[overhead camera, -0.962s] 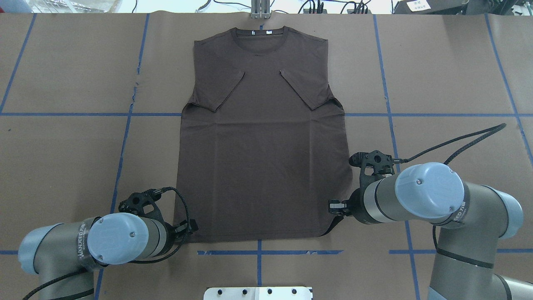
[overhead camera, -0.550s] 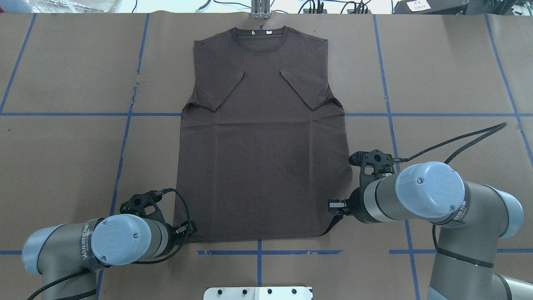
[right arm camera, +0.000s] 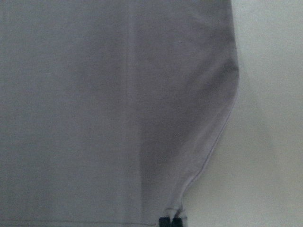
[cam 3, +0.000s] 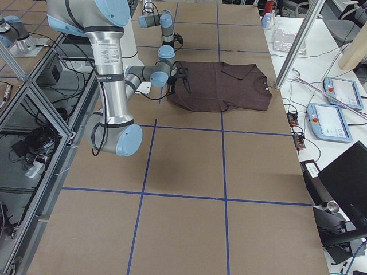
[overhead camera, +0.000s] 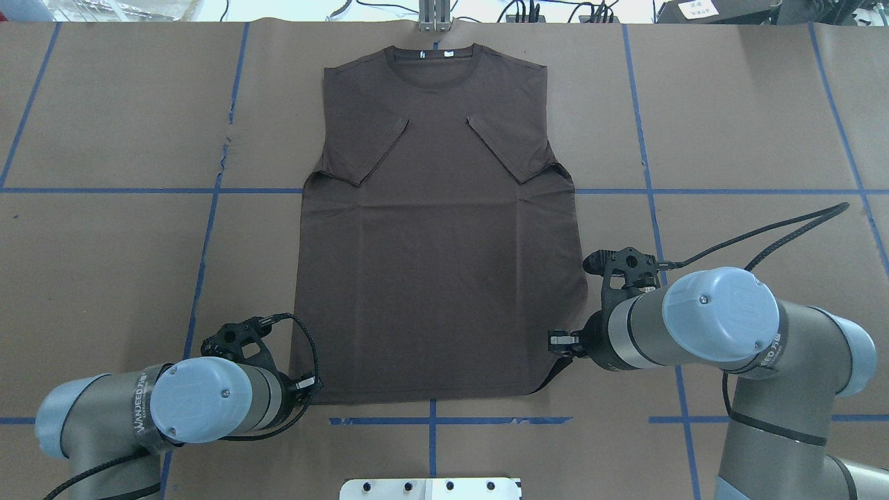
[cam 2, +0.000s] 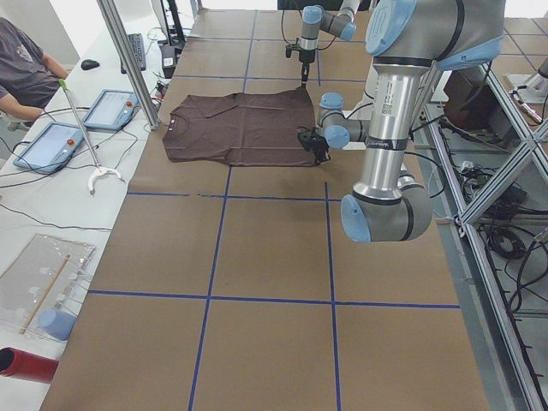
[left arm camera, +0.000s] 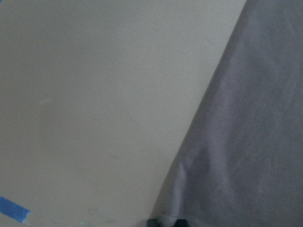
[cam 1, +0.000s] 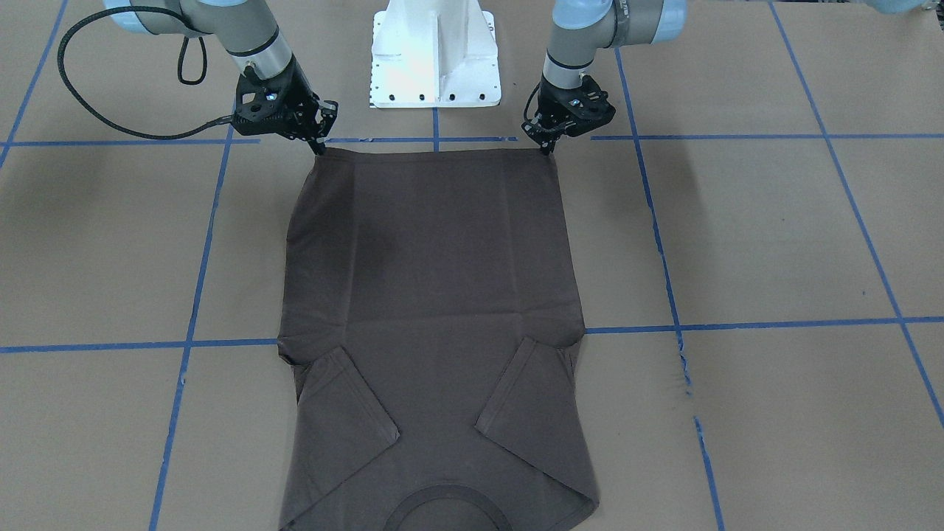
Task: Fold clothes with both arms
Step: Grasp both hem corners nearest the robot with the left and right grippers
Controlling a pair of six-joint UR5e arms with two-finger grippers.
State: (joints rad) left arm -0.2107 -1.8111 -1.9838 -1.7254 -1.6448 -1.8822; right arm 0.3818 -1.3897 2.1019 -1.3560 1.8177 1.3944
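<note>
The dark brown-grey T-shirt (overhead camera: 437, 278) lies flat on the brown paper, collar at the far side, both sleeves folded in over the chest. It also shows in the front view (cam 1: 435, 295). My left gripper (overhead camera: 311, 387) is at the near left hem corner, closing on it; in the left wrist view its tips (left arm camera: 165, 222) close on puckered cloth (left arm camera: 251, 142). My right gripper (overhead camera: 561, 357) is at the near right hem corner, shut on it, with that corner slightly raised. In the right wrist view its tips (right arm camera: 172, 221) hold the hem (right arm camera: 118, 118). In the front view the left gripper (cam 1: 547, 147) is on the right and the right gripper (cam 1: 318, 146) on the left.
The white pedestal base (cam 1: 435, 51) stands just behind the hem, between the arms. Blue tape lines (overhead camera: 430, 421) cross the paper. The right arm's black cable (overhead camera: 764, 236) loops over the table. Tablets (cam 2: 51, 141) and a seated operator (cam 2: 21, 68) are beyond the collar side.
My left arm has barely moved, its gripper now closing at the hem corner. The right arm has barely moved. The shirt lies as before.
</note>
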